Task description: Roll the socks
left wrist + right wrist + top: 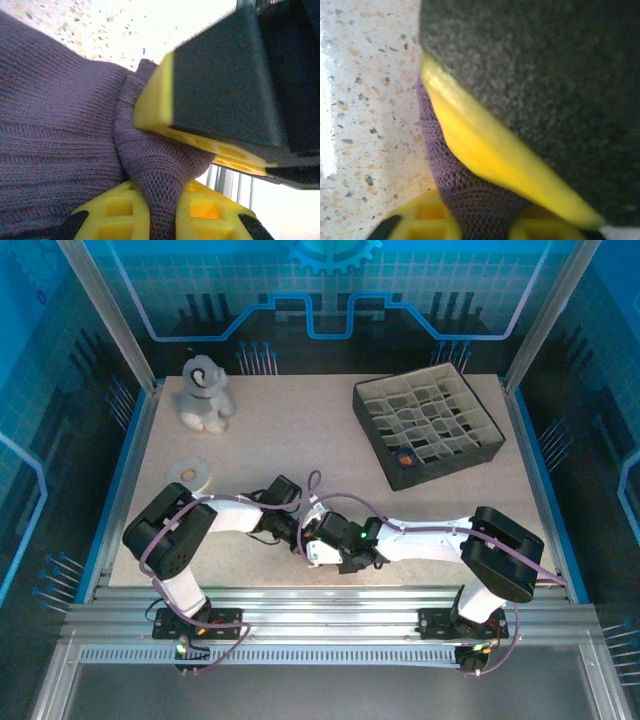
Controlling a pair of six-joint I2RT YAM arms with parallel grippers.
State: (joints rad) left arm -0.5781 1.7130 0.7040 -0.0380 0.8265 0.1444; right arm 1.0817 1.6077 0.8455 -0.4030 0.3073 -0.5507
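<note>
The socks (60,150) were seen as a bunch of purple knit lying on the speckled table (300,420), near its front edge and about midway across, where the two arms met. In the left wrist view, a fold of this knit was pinched tightly between the yellow fingers of the left gripper (162,220), which was closed on it. A yellow-edged black finger (220,85) of the other arm was pressed against the fabric just above. In the right wrist view, a ridge of the socks (465,195) was likewise clamped between the yellow fingers of the right gripper (480,227), with the tabletop (370,100) seen beside it. Farther back, a grey plush toy (204,392) was set at the left, a white ring (203,475) lay in front of it, and a dark divider box (440,468) was placed at the right, well apart from the socks.
</note>
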